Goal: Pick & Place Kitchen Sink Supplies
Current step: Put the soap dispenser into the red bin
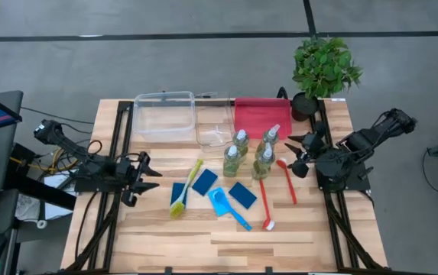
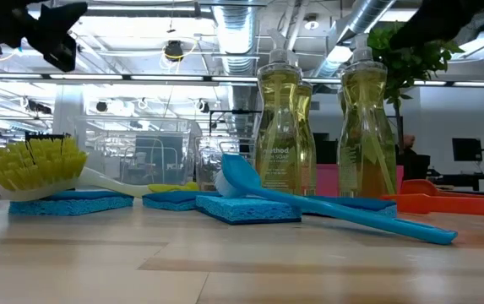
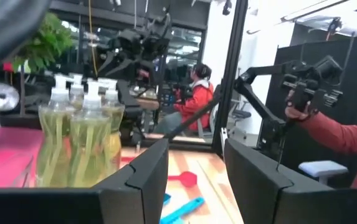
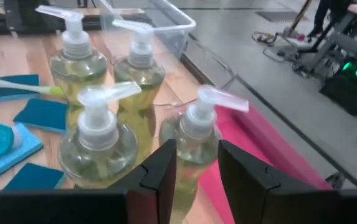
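Observation:
Four clear pump bottles of yellow-green liquid [image 1: 251,151] stand upright in a cluster at mid-table, also seen in the right wrist view [image 4: 97,146]. Flat blue sponges [image 1: 204,181] lie on the wood near them. A green brush [image 1: 186,189] rests across one sponge, and a blue brush [image 1: 228,208] lies with its head on another. Two red brushes [image 1: 265,202] lie flat to the right. My left gripper [image 1: 147,177] hovers open at the table's left. My right gripper [image 1: 300,156] hovers open to the right of the bottles, pointing at them [image 4: 197,165].
Two clear plastic bins [image 1: 165,114] and a red tray [image 1: 261,114] sit along the far edge, with a potted plant [image 1: 322,69] at the far right corner. Bare wood [image 1: 203,244] lies along the near edge. A person in red [image 3: 197,99] sits beyond the table.

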